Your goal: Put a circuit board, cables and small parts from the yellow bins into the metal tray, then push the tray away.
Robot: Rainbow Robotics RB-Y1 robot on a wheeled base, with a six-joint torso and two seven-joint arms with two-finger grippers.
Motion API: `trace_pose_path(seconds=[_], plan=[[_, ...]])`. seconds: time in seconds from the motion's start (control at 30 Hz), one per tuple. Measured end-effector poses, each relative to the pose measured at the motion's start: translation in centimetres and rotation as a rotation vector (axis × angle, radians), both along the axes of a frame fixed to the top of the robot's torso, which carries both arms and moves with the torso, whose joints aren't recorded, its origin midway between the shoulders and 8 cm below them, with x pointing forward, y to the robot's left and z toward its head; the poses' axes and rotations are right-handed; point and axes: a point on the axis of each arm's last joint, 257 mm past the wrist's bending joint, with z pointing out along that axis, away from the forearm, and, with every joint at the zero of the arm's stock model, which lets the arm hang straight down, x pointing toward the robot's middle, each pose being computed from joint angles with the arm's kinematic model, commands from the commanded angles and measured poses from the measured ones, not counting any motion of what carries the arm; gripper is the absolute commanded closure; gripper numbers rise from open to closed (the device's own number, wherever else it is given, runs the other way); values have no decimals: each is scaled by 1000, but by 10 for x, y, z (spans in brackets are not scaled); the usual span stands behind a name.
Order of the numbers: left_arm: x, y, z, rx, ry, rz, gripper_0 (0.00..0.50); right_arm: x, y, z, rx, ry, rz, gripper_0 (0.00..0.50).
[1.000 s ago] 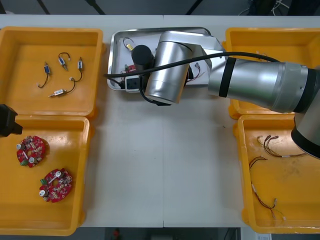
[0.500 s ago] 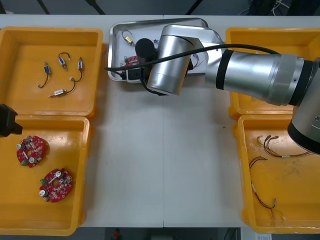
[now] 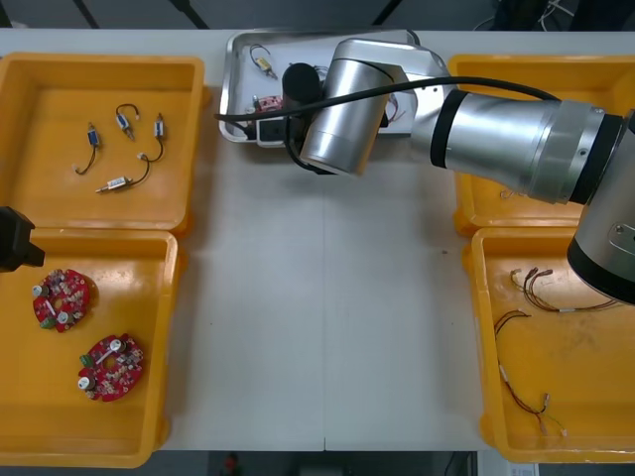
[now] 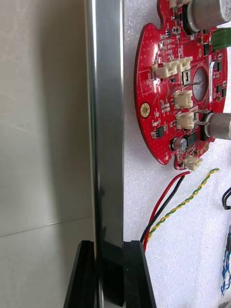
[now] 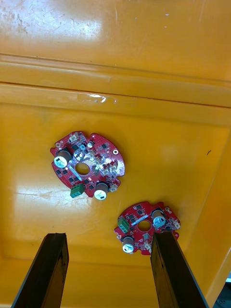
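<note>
The shiny metal tray (image 3: pixel 226 99), holding a round red circuit board (image 4: pixel 183 82) and cables (image 4: pixel 179 207), has slid farther toward the desk's far edge: the final push is underway. The right gripper (image 4: pixel 107 246) clamps its fingers on the near rim. The left gripper (image 5: pixel 108 237) idles, fingers spread, over the near-left yellow bin (image 3: pixel 149 297).

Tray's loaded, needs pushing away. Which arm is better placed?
Right. The right jaws are shut on the rim of the metal tray, with a circuit board inside it. The left jaws stand open over two circuit boards in a yellow bin, off to the tray's side.
</note>
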Motion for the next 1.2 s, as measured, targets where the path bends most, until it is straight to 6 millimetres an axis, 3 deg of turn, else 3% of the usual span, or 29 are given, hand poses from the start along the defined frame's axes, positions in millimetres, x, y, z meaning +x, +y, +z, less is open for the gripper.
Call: trace_pose_path(seconds=[0.13,0.23,0.27,0.3,0.33,0.37,0.43,0.67,0.87,1.2], plan=[[0,0,0,0,0,0,0,1,-1,1,1,-2,-2,495],[0,0,0,0,0,0,0,0,1,0,4,3,-2,386],[0,0,0,0,0,0,0,-1,1,-1,7,7,-2,386],[0,0,0,0,0,0,0,-2,2,-2,12,14,-3,284],[0,0,0,0,0,0,0,-3,3,-3,15,19,-3,235],[0,0,0,0,0,0,0,-4,3,-4,18,23,-3,83],[0,0,0,0,0,0,0,-6,5,-6,26,35,-5,0],[0,0,0,0,0,0,0,-14,8,-13,50,83,-13,0],[0,0,0,0,0,0,0,-22,-5,-13,1,112,-58,0],[0,0,0,1,0,0,0,-72,1,26,25,217,-48,0]])
